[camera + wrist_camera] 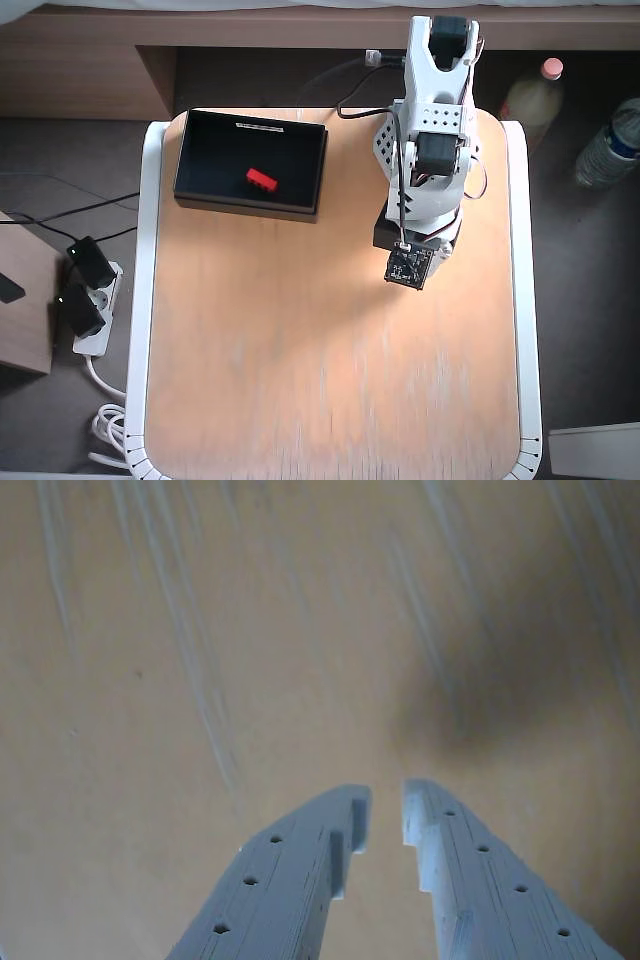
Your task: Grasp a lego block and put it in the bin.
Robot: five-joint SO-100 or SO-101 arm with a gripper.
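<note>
While the hand [387, 815] hangs slightly spread over the bare wooden desk [300, 380], the lego block [262, 179] lies inside the bin [195, 160].

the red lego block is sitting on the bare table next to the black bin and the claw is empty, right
Not quite. The overhead view shows the lego block lying inside the black bin, on its floor, not on the table beside it. The rest holds: in the wrist view the claw has nothing between its fingers, only bare table below.
</note>
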